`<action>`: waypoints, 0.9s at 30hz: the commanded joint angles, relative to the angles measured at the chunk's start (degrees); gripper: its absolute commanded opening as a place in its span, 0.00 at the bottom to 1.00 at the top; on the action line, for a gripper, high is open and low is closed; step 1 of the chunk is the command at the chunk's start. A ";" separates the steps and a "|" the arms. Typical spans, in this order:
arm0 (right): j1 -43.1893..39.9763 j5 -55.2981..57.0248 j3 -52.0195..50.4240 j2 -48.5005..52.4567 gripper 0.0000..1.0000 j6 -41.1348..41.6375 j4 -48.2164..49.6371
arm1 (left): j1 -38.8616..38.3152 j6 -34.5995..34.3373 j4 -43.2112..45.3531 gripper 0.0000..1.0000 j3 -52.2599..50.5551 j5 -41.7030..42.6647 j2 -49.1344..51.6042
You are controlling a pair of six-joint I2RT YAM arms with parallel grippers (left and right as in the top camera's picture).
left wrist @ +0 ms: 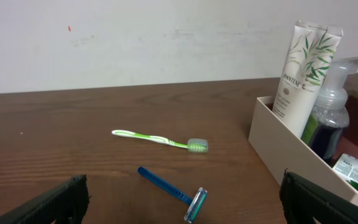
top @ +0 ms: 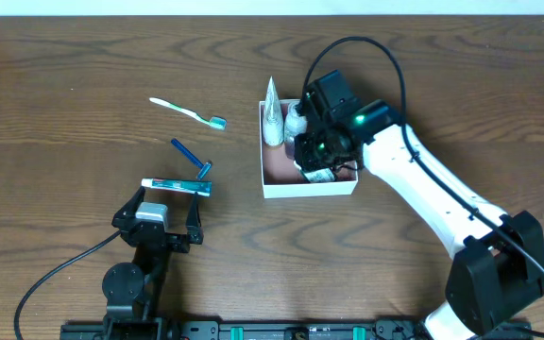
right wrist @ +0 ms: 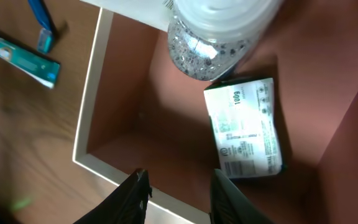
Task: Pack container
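The container (top: 310, 188) sits right of centre in the overhead view, its reddish floor partly filled. A pale tube (top: 272, 118) and a clear bottle (right wrist: 216, 37) stand along its upper edge, and a small printed carton (right wrist: 244, 127) lies flat on the floor toward the lower right.

The right pincer (right wrist: 178, 193) hangs directly over the box interior, pointing down at the bare floor beside the carton. Its jaws stand partway apart with nothing between them, so it looks empty.

The left pincer (top: 163, 203) rests at the lower left of the overhead frame, jaws spread as wide as they go and holding nothing.

Three things remain out on the surface, all left of the container:
- A toothpaste box (top: 176, 185), just above the left pincer.
- A blue razor (top: 191, 156), a little further up.
- A green-and-white toothbrush (top: 187, 110), highest of the three.

The relation that matters is this: the loose items lie between the left pincer and the container, and the left arm is plainly the nearer one. The toothpaste box has its long axis running nearly left to right across the frame — crosswise to that pincer's approach. A grasp across its narrow width looks natural, in my judgement. The container would then lie to the right and slightly upward for the carry.
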 commanded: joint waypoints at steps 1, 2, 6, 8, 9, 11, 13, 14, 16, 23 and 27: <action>0.81 3.39 -0.22 -1.07 0.33 -3.45 0.35 | -0.07 0.79 -1.95 0.98 -1.03 0.39 -0.28; 0.81 4.04 -0.22 -1.07 0.34 -4.46 0.17 | -0.07 0.79 -1.95 0.98 -1.03 0.39 -0.28; 0.81 7.30 -0.22 -1.07 0.34 -6.80 -0.72 | -0.07 0.79 -1.95 0.98 -1.03 0.39 -0.28; 0.81 7.65 -0.24 -1.03 0.34 -9.75 -0.81 | -0.07 0.79 -1.95 0.98 -1.03 0.39 -0.28; 0.81 7.65 -0.24 -0.98 0.34 -11.23 -0.81 | -0.07 0.79 -1.95 0.98 -1.03 0.39 -0.28; 0.81 7.65 -0.24 -0.90 0.37 -13.51 -0.79 | -0.07 0.79 -1.95 0.98 -1.03 0.39 -0.28; 0.81 8.07 -0.24 -0.63 0.40 -14.80 -0.79 | -0.07 0.81 -1.95 0.98 -1.03 0.39 -0.28; 0.81 8.17 -0.24 -0.61 0.40 -14.88 -0.81 | -0.07 0.79 -1.95 0.98 -1.03 0.39 -0.28; 0.81 8.70 -0.31 -0.55 0.40 -14.82 -0.72 | -0.07 0.79 -1.95 0.98 -1.03 0.39 -0.28; 0.17 7.48 -0.31 -1.03 0.38 -11.80 0.61 | -0.07 0.79 -1.95 0.98 -1.03 0.39 -0.28; -0.33 5.86 -0.28 -3.34 0.38 -11.19 0.83 | -0.07 0.79 -1.95 0.98 -1.03 0.39 -0.28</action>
